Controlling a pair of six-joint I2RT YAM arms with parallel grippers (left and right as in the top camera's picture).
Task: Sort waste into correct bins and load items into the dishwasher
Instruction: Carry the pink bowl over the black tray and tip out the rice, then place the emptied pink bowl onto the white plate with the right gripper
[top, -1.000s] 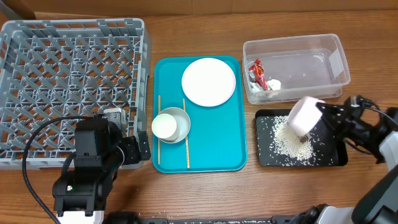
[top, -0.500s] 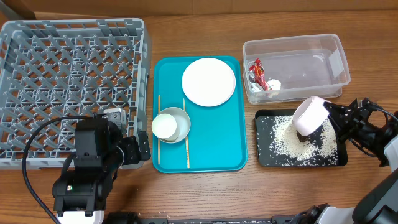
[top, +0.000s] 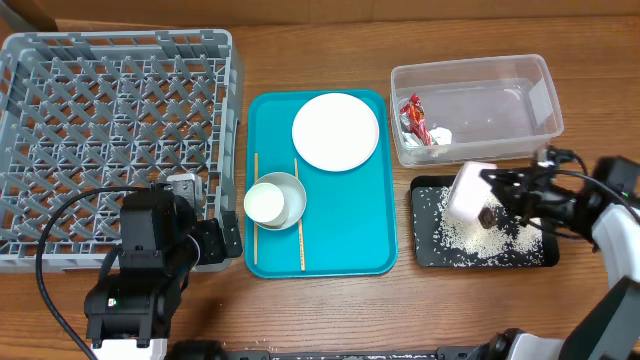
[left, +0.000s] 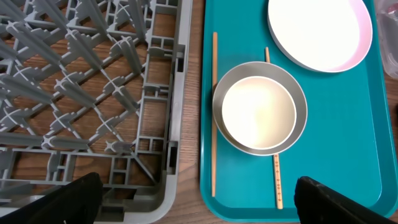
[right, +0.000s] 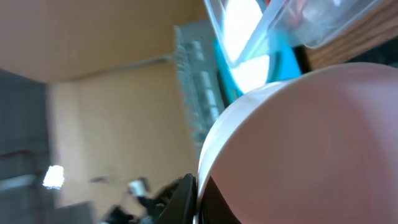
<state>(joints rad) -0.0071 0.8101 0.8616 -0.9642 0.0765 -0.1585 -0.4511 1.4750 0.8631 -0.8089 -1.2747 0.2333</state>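
Pale pink dish (top: 468, 190), clamped at its rim by the right gripper (top: 497, 197) and tipped on edge above the black tray (top: 426, 256): best held over the tray's middle so that any remaining rice grains (top: 468, 236) are shed inside its rim.

Right gripper (top: 489, 201) holds pink dish (top: 467, 191) over black tray (top: 424, 256).

The worktop (top: 330, 310) is of brown wood with a visible grain, and the light on it is even. In the right wrist view a blurred beige surface (right: 106, 118) is behind, with a small bright light spot (right: 55, 176) at the left.
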